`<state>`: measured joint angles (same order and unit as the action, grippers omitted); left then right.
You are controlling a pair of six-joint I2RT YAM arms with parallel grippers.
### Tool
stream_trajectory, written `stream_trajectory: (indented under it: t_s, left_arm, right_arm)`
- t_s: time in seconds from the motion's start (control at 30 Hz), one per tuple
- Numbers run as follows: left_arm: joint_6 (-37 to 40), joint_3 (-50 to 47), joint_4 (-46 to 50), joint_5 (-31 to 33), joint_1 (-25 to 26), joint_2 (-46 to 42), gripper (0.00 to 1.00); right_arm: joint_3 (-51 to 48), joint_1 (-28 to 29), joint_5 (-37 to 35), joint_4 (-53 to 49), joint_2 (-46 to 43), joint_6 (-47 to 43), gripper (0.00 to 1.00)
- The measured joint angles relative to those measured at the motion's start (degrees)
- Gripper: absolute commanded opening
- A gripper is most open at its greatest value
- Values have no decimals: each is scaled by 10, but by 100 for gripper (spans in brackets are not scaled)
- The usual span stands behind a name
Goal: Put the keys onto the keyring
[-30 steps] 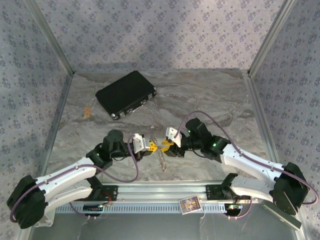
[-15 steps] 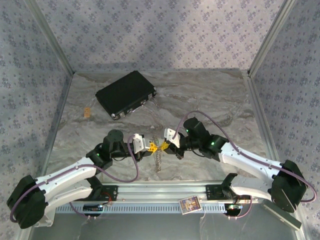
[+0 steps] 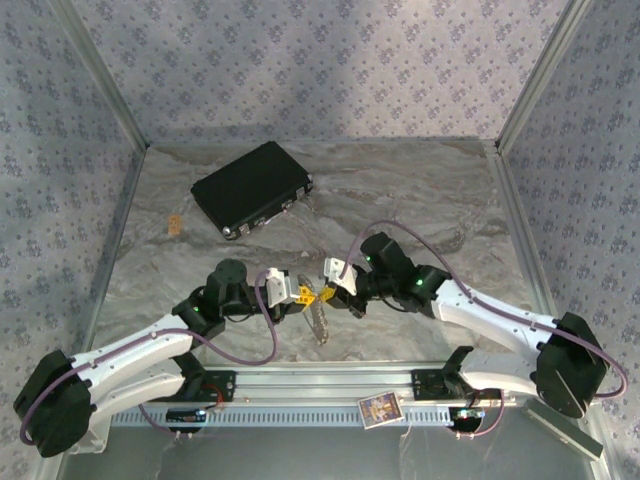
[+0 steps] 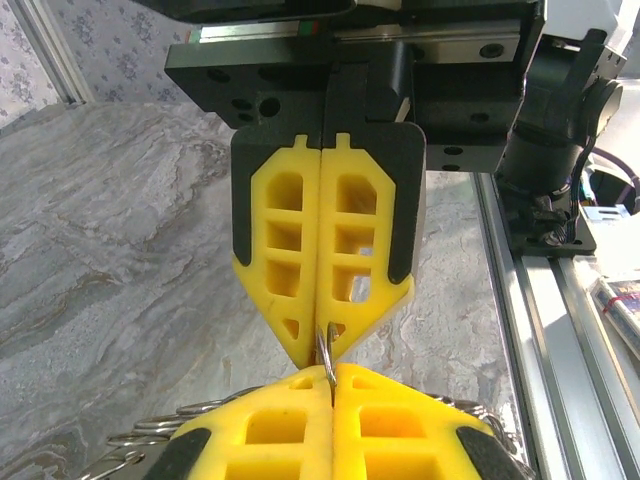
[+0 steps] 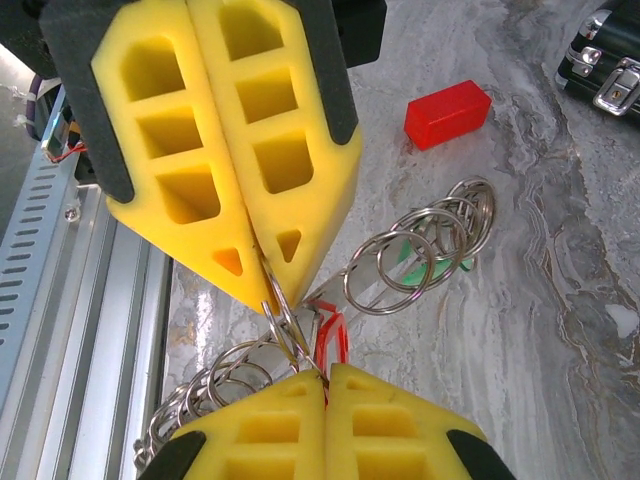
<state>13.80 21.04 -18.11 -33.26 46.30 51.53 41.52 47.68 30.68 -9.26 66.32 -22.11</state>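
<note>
Right wrist: keyring in R hand

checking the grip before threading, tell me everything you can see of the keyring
The keyring is shiny silver wire: a string of linked split rings, some fanned out, others bunched near the right tool. One thin loop is pinched between that tool's shut tips and those of the left tool, which meet it point to point. The rest trails down toward the table. A red key and a green key show among the rings; whether they are threaded on, I can't tell.
</note>
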Motion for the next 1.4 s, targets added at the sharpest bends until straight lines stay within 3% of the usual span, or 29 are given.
stream_trajectory:
  t_s: [0.23,0.43,0.6,0.83,0.97,1.03,1.4]
  left_arm:
    - [-1,0,-5,-5,0,0,0]
    - [-4,0,-14,-8,0,0,0]
    - [-4,0,-14,-8,0,0,0]
    - [-4,0,-13,-5,0,4,0]
    - [-3,0,-11,3,0,4,21]
    - [-3,1,-5,11,2,4,27]
    - [24,57,82,45,17,38,17]
  right_arm:
    - [0,0,0,0,-22,-2,20]
    - [0,1,2,4,-32,2,21]
    - [0,5,11,23,-28,6,19]
    - [0,7,19,31,-17,13,0]
    - [0,7,16,26,-17,10,0]
    - [5,8,10,7,-17,1,0]
    - [108,35,-59,-144,21,-84,0]
